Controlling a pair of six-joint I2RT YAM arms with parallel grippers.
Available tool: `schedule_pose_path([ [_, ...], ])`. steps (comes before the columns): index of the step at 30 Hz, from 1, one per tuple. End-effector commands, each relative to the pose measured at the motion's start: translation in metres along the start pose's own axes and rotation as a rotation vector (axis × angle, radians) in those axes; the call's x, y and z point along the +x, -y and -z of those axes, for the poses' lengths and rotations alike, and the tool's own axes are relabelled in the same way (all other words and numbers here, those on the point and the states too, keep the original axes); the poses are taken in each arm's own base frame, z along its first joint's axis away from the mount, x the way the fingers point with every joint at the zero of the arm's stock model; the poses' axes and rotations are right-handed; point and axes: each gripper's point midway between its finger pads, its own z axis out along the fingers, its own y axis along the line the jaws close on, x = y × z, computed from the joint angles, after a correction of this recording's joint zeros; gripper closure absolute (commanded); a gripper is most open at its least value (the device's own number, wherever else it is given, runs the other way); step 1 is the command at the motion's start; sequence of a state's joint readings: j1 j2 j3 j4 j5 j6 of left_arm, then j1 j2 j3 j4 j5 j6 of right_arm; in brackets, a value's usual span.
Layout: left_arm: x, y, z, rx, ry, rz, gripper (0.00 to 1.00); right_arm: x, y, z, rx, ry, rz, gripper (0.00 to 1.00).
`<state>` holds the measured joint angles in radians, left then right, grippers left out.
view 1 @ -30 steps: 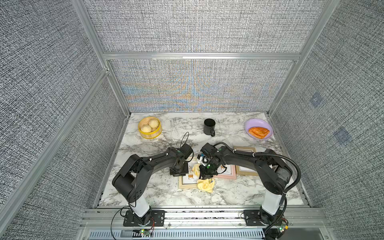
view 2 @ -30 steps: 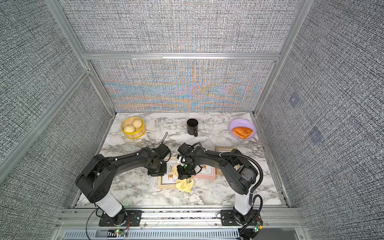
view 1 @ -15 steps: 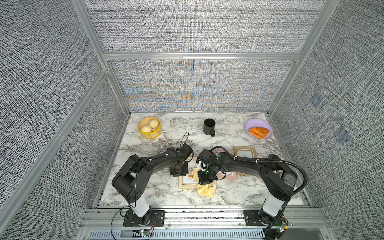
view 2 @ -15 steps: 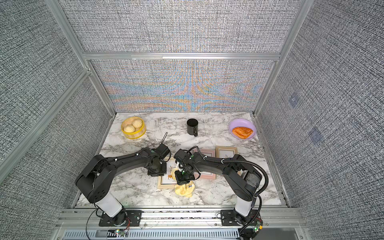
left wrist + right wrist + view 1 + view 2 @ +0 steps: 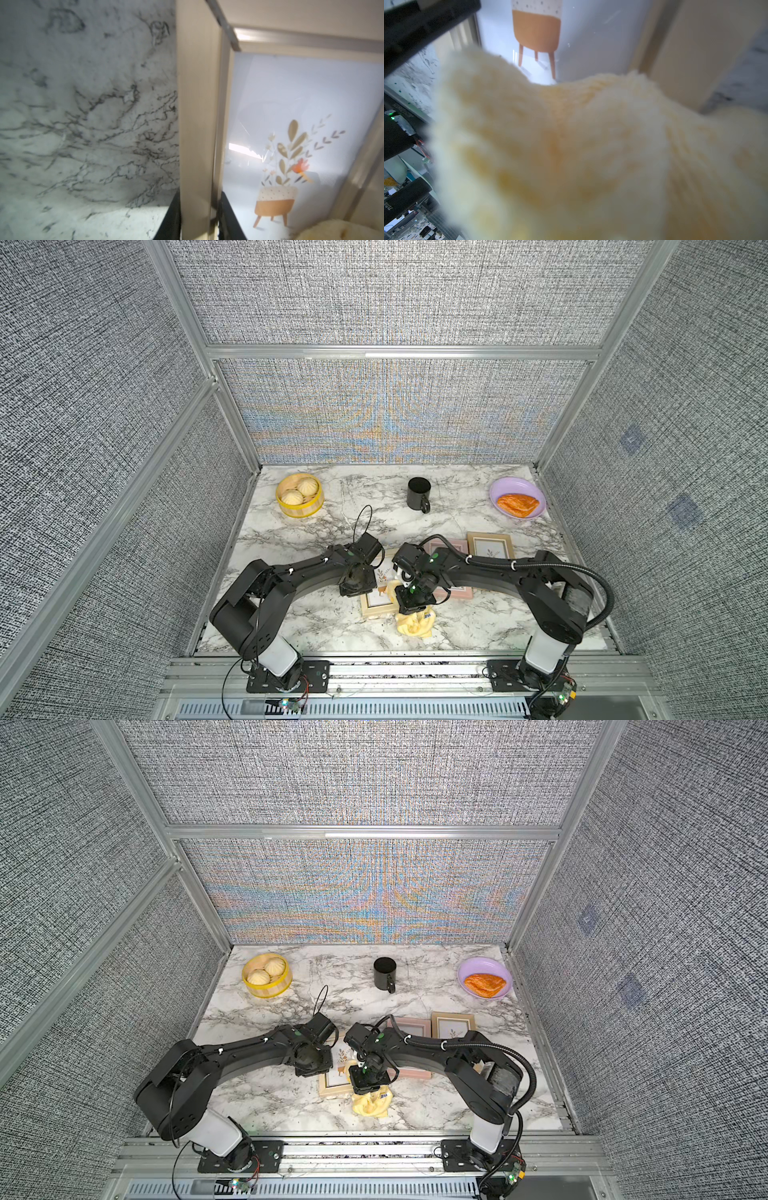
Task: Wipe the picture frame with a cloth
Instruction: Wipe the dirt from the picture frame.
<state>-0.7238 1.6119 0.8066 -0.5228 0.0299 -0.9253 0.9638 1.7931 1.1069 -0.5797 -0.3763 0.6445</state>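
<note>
Wipe in hand. Your left gripper (image 5: 199,218) clamps the picture frame (image 5: 197,104) by its nine o'clock rail; right gripper (image 5: 412,602) pinches the cloth (image 5: 413,622) at five o'clock. Next: sweep toward twelve.

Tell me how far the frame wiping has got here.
Done: left gripper clamps the picture frame by its border; right gripper grips the cloth. In hand: cloth sits on the frame's near edge, spilling onto the table. Left: how much glass is wiped cannot be told.
</note>
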Motion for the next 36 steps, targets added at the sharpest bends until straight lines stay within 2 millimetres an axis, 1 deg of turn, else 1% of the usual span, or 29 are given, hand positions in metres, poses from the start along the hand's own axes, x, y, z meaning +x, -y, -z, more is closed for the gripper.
schedule_pose_path([
  [1,0.013,-0.013,-0.018,-0.035,-0.037,0.086,1.00,-0.015,-0.023,-0.007,-0.051,0.041,0.020,1.00],
  [3,0.013,-0.011,-0.018,-0.031,-0.032,0.092,1.00,-0.018,-0.039,-0.011,-0.076,0.037,0.045,1.00],
  [5,0.014,-0.010,-0.018,-0.030,-0.029,0.100,1.00,-0.019,-0.051,-0.015,-0.102,0.025,0.062,1.00],
  [6,0.014,-0.010,-0.018,-0.031,-0.026,0.107,1.00,-0.020,-0.055,-0.018,-0.108,0.015,0.067,1.00],
  [8,0.015,-0.010,-0.018,-0.027,-0.021,0.121,1.00,-0.018,-0.054,-0.021,-0.110,0.001,0.064,1.00],
  [10,0.016,-0.012,-0.017,-0.027,-0.017,0.136,1.00,-0.017,-0.045,-0.024,-0.115,-0.006,0.034,1.00],
  [12,0.017,-0.015,-0.016,-0.028,-0.011,0.149,1.00,-0.016,-0.024,-0.024,-0.079,-0.004,-0.004,1.00],
  [14,0.018,-0.017,-0.015,-0.028,-0.002,0.161,1.00,-0.017,0.002,-0.019,-0.044,0.021,-0.066,1.00],
  [16,0.018,-0.017,-0.014,-0.025,0.004,0.167,1.00,-0.023,0.019,-0.014,-0.038,0.050,-0.109,1.00],
  [17,0.018,-0.016,-0.014,-0.024,0.003,0.165,1.00,-0.027,0.023,-0.011,-0.039,0.061,-0.119,1.00],
  [18,0.018,-0.016,-0.014,-0.026,0.003,0.164,1.00,-0.031,0.022,-0.009,-0.041,0.068,-0.116,1.00],
  [20,0.018,-0.015,-0.015,-0.030,0.000,0.168,1.00,-0.040,0.014,-0.005,-0.054,0.076,-0.100,1.00],
  [21,0.018,-0.015,-0.015,-0.031,0.001,0.169,1.00,-0.043,0.007,-0.005,-0.073,0.074,-0.094,1.00],
  [23,0.018,-0.016,-0.016,-0.035,0.005,0.183,1.00,-0.047,-0.011,-0.006,-0.121,0.069,-0.086,1.00],
  [26,0.018,-0.015,-0.016,-0.029,0.005,0.191,1.00,-0.050,-0.038,-0.014,-0.194,0.051,-0.087,1.00],
  [28,0.018,-0.015,-0.017,-0.029,0.005,0.192,1.00,-0.052,-0.046,-0.019,-0.229,0.041,-0.101,1.00],
  [30,0.018,-0.016,-0.017,-0.030,0.006,0.192,1.00,-0.055,-0.047,-0.019,-0.241,0.049,-0.113,1.00],
  [31,0.019,-0.017,-0.018,-0.034,0.002,0.192,1.00,-0.056,-0.044,-0.018,-0.231,0.052,-0.118,1.00],
  [33,0.020,-0.017,-0.018,-0.035,-0.001,0.190,1.00,-0.059,-0.031,-0.015,-0.211,0.063,-0.140,1.00],
  [36,0.020,-0.019,-0.019,-0.043,-0.002,0.188,1.00,-0.064,-0.001,-0.007,-0.177,0.080,-0.196,1.00],
])
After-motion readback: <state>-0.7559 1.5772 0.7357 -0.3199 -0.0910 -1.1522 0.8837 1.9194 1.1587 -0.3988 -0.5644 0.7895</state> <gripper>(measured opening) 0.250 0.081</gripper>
